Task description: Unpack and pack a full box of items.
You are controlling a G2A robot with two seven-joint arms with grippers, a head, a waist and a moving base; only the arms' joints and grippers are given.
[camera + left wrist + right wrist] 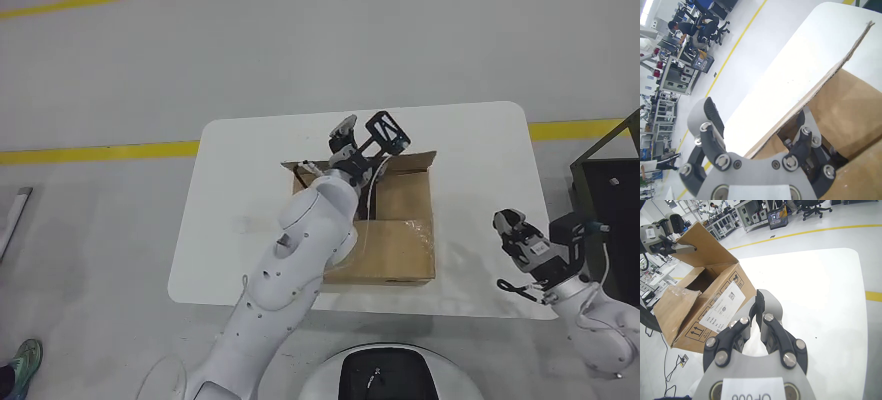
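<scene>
We see the box (395, 255) mid-table (480, 150) with its far flap (822, 85) raised, and the flap's edge runs between the fingers of the left gripper (758, 109), much the nearer one. Those fingers stand wide apart, one inside the box close against the flap and one outside, clamping nothing. The right gripper (757, 307) hangs by the table's edge, well apart from the box, fingers together and empty

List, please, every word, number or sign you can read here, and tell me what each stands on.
Pair of upward arrows, a sign: side of the cardboard box.
White label on that side: code square and text, too small to read.
Tag on the right gripper: upside down, cut by the edge, not readable whole.
Tag on the left gripper: too small to read.
</scene>
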